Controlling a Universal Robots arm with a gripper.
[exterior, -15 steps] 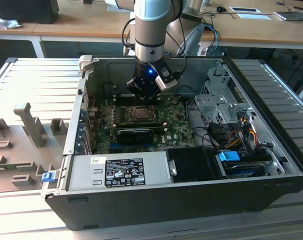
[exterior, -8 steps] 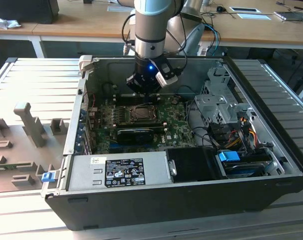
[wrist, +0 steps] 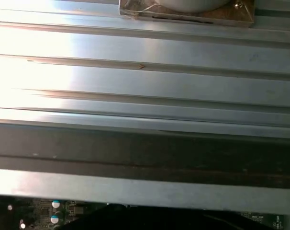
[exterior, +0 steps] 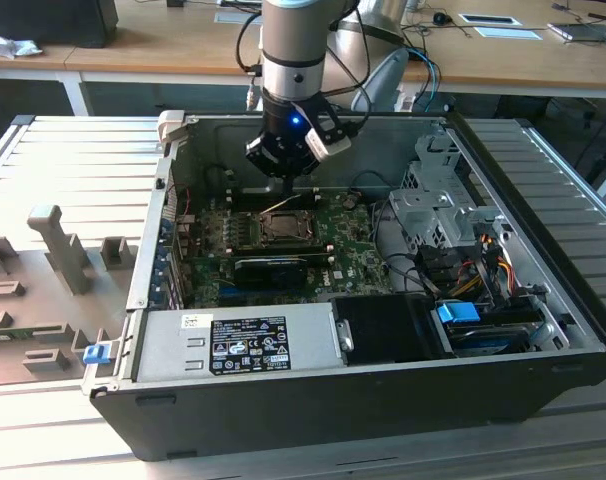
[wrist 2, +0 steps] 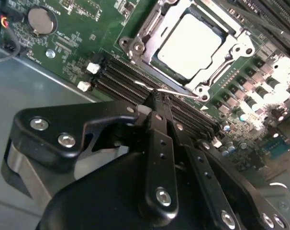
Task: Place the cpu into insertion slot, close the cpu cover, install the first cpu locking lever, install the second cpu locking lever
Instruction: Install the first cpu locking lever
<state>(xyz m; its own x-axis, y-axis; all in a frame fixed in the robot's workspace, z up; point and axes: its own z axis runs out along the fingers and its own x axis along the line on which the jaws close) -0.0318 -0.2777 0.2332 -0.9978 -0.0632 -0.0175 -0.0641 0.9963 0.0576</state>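
A: Where's the cpu [wrist 2: 190, 44]?

B: In the second wrist view it sits flat in the slot [wrist 2: 160, 65], silver top up, with the cover [wrist 2: 231, 48] closed down around it as a metal frame. In the exterior view the socket shows in the middle of the green board [exterior: 348, 262], towards the far side of the open case [exterior: 313, 400].

A: And the pincer [wrist 2: 157, 103]?

B: Just beside the socket. In the second wrist view its black fingers [wrist 2: 159, 143] are drawn together with no gap showing, and their tips meet at a thin wire lever [wrist 2: 176, 94] that runs along the socket's edge, between the frame and the black memory slots [wrist 2: 126, 76]. I can't tell whether the wire is truly pinched or only touched. In the exterior view the pincer [exterior: 286, 178] hangs straight down from the arm [exterior: 295, 50], just past the far edge of the socket.

A: What else is on the board?

B: A coin cell [wrist 2: 39, 18], and a long black card [exterior: 273, 268] just nearer than the socket.

A: The surroundings?

B: The case lies open on a ribbed metal counter [exterior: 73, 160]. Grey fixtures [exterior: 58, 245] stand at the exterior view's left. A wooden desk [exterior: 163, 45] runs along the far side. Coloured cables [exterior: 483, 260] crowd the right of the case.
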